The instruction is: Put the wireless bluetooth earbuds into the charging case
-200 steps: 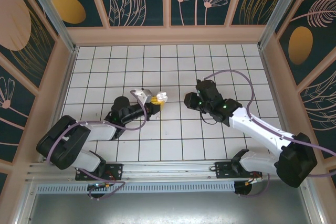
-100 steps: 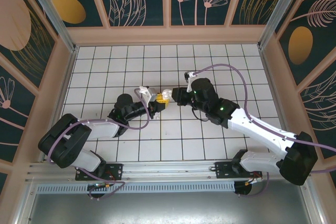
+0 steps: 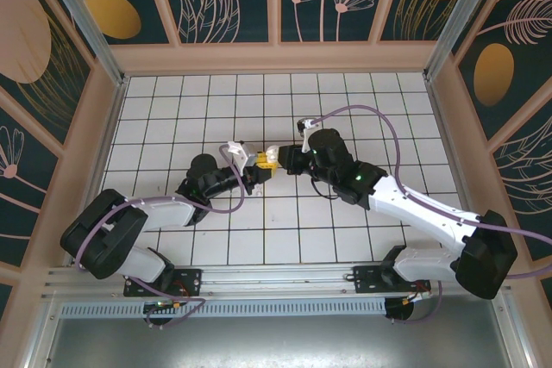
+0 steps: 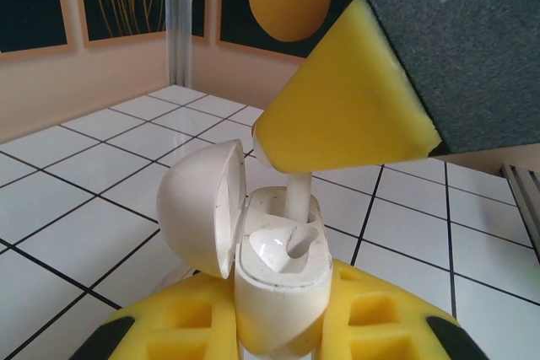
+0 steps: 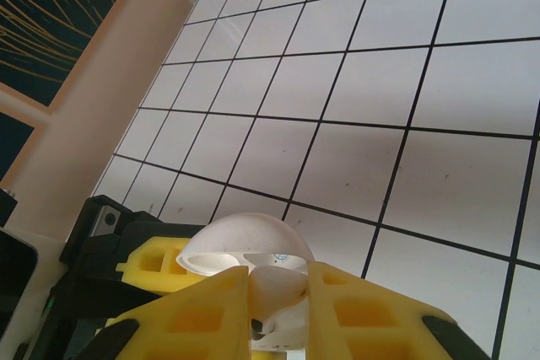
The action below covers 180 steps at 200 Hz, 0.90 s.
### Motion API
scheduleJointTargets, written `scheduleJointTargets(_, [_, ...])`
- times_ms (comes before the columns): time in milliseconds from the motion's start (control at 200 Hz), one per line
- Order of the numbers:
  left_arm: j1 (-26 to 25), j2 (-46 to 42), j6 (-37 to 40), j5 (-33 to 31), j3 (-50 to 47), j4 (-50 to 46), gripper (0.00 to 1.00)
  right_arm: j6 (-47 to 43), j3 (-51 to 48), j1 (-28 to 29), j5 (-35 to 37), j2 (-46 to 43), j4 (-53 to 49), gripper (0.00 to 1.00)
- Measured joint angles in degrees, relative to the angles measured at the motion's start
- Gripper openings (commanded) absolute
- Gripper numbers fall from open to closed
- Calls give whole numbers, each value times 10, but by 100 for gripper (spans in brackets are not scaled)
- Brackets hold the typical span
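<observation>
left gripper (image 4: 278, 336) clamped on charging case (image 4: 283, 282), lid flipped open, over middle tiles; right gripper (image 5: 270, 299) pinching earbud (image 4: 297, 208), stem down inside case socket, beside open lid

earbud (image 4: 297, 201) head behind yellow pad (image 4: 342, 111), charging case (image 4: 278, 297) base cut off
</observation>
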Motion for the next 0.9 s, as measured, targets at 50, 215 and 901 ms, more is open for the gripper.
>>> scheduleJointTargets(50, [0,-1,0,0,0,-1,16,-2,1,1,0,0,0,20])
scheduleJointTargets(215, [0,-2,0,0,0,-2,16,-11,1,6,1,0,-1,20])
scheduleJointTargets(901, [-2,-16,0,-6,1,-15,16,-43,10,25,5,0,-14,30])
